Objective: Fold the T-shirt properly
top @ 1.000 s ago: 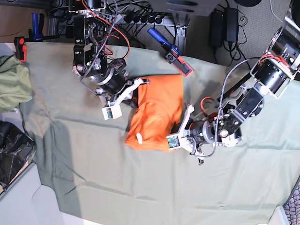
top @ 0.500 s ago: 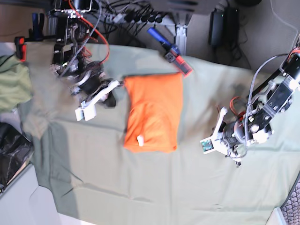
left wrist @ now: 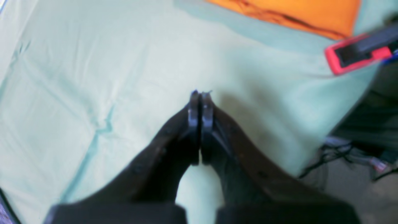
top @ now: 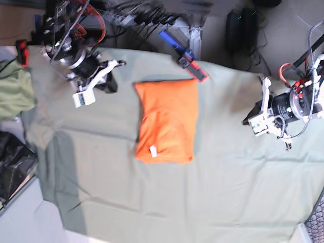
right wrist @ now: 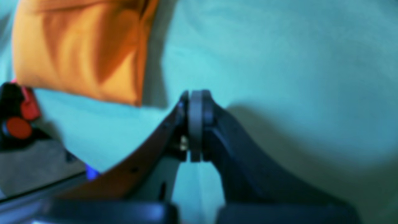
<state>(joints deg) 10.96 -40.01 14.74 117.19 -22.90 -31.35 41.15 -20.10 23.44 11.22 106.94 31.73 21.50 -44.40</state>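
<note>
While the T-shirt (top: 166, 120) lies folded into a compact orange rectangle near the middle of the green table cloth (top: 212, 197), you have both arms well clear of it. In the base view your left gripper (top: 251, 117) sits far off to the right of the shirt, with open cloth between them; your right gripper (top: 112, 76) hangs off the shirt's far left corner, apart from the fabric.

Your left wrist view shows the left gripper's fingers (left wrist: 193, 112) pressed flat together with nothing between them, above bare cloth. The orange shirt (left wrist: 298, 14) shows only as a strip at the top edge, well beyond the tips, and a red-and-black clamp (left wrist: 357, 54) lies to the right.

Your right wrist view is blurred, yet the jaws there also meet with nothing held. The shirt's corner (right wrist: 84, 46) lies up and to the left of the tips, near them but not touching.

A small white neck label (top: 152, 150) shows at the shirt's near edge.
</note>
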